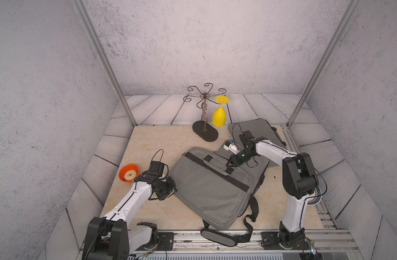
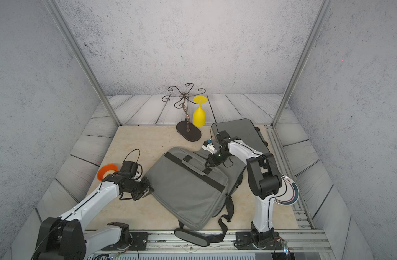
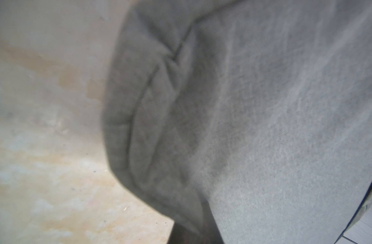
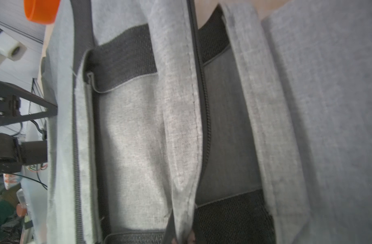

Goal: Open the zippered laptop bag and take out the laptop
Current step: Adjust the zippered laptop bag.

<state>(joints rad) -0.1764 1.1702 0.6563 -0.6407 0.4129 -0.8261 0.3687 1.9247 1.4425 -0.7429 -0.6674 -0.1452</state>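
Right wrist view alone shows the grey fabric laptop bag (image 4: pixel 138 137) unzipped, with the right gripper (image 4: pixel 182 239) pinching its flap edge. Both top views show the bag lying in the middle of the beige table (image 1: pixel 166 139), with the left gripper (image 1: pixel 172 191) clamped on its corner.

Two arms share white link shells and black joint housings. Left arm (image 1: pixel 130 200): dark seam line, small screws, black cable looped above its wrist camera (image 1: pixel 156 167). Right arm (image 1: pixel 272 150): thin black cable along the shell, green light near the black right gripper (image 1: pixel 229 164). Black, bolted base plates (image 1: pixel 165 239) lie at 6 o'clock.
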